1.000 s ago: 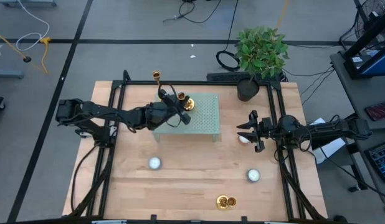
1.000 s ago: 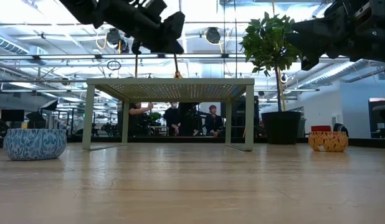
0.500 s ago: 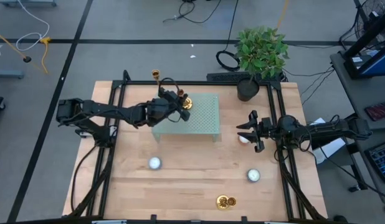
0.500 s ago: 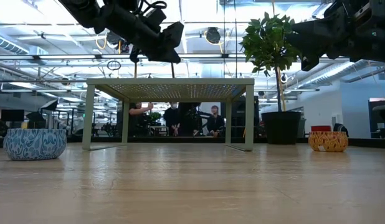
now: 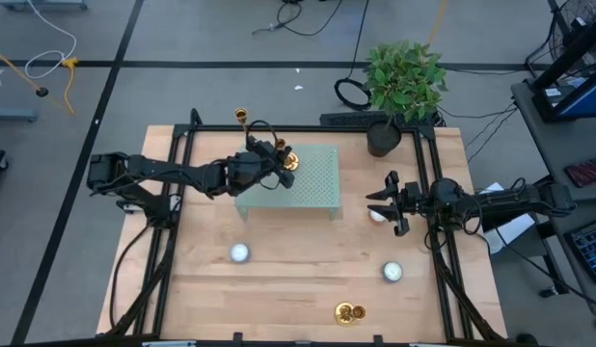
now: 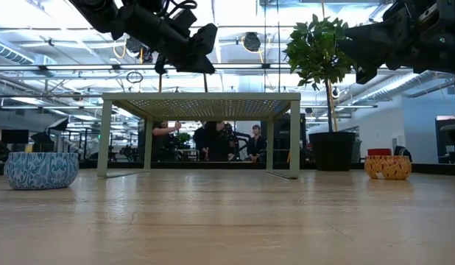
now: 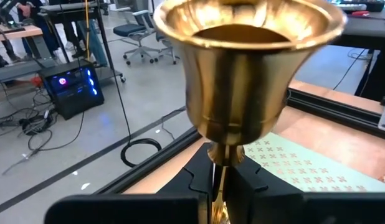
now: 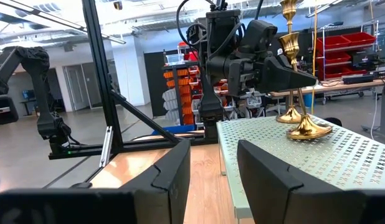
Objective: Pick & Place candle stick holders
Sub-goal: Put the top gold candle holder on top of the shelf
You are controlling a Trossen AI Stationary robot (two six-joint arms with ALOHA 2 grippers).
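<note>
Left gripper [image 5: 272, 154] is over the far-left corner of the perforated green stand [image 5: 317, 183], fingers clamped on the thin stem of a gold candle stick holder [image 7: 242, 74] just under its cup. From the right wrist view its base [image 8: 309, 129] looks to be on or just above the stand top; contact can't be confirmed.

A second holder [image 8: 289, 56] stands just beside it on the stand, and a third [image 5: 241, 118] sits at the bench's near edge, right of centre.

Risks:
- a sideways pull as the gripper lets go could tip the held stick
- the tall neighbour is close enough to get knocked over

Right gripper [image 5: 389, 202] waits near the bench's right edge, fingers apart, empty.

Also around:
- three white round objects [image 5: 240, 253]
- potted plant [image 5: 402, 82] at the far-right corner
</note>
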